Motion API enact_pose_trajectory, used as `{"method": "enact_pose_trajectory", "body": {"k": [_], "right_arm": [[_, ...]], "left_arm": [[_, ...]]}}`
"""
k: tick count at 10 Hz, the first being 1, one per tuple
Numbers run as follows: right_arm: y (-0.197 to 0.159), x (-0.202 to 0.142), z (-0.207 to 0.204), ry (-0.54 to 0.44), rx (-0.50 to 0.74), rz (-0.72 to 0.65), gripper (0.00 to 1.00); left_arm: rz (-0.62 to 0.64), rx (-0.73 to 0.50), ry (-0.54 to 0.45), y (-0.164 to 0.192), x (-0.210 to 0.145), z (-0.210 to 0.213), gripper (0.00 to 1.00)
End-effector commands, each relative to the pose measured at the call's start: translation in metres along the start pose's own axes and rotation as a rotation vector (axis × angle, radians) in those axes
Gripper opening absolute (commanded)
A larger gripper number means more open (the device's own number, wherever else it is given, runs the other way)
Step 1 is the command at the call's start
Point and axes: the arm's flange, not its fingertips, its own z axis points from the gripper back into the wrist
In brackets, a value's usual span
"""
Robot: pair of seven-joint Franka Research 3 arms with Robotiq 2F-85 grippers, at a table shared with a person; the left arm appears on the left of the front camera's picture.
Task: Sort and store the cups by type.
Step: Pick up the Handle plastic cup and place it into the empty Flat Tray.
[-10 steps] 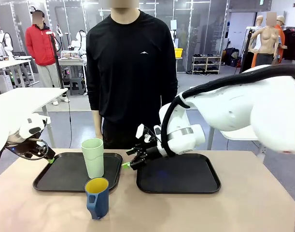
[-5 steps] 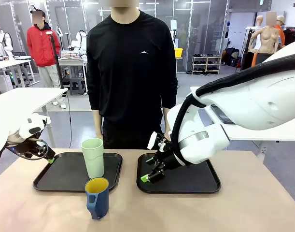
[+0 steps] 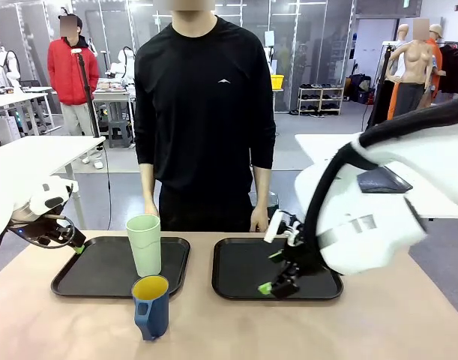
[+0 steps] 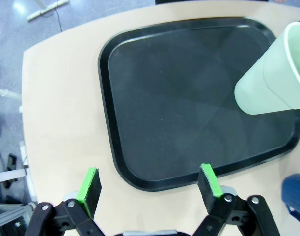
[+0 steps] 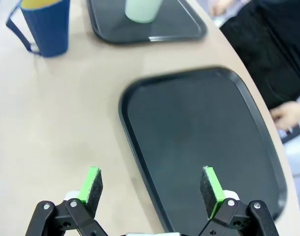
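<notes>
The pale mint-green tumbler (image 3: 144, 245) stands upright at the right end of the left black tray (image 3: 94, 271). A dark blue mug (image 3: 151, 306) with a yellow inside stands on the bare table just in front of that tray. My left gripper (image 3: 75, 244) hovers at the tray's left edge, open and holding nothing. In the left wrist view its gripper (image 4: 149, 182) faces the tray, with the tumbler (image 4: 272, 81) far right and the mug (image 4: 294, 189) in the corner. My right gripper (image 3: 273, 274) is open over the front of the right black tray (image 3: 318, 289). The right wrist view has the gripper (image 5: 150, 184), mug (image 5: 44, 24) and tumbler (image 5: 142, 10).
A person in black stands at the far edge of the table, hands hanging by the edge (image 3: 258, 219). One hand (image 5: 287, 115) lies just beyond the right tray (image 5: 204, 132). Bare tabletop (image 3: 214, 330) runs along the front, and the table's left edge (image 4: 27, 123) is close to my left gripper.
My right arm has swung from the gap between the trays rightward and down to the right tray's front, gripper still open. The left arm and both cups have not moved.
</notes>
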Motion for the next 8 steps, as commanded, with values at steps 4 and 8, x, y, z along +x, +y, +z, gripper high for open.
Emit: {"method": "enact_pose_trajectory", "body": {"k": [4, 8], "right_arm": [[-0.023, 0.005, 0.076, 0.217, 0.013, 0.034, 1.00], [-0.034, 0.021, 0.077, 0.252, 0.108, 0.030, 1.00]], "left_arm": [[0.003, -0.001, -0.001, 0.002, 0.000, 0.000, 1.00], [0.003, -0.001, -0.001, 0.002, 0.000, 0.000, 1.00]]}}
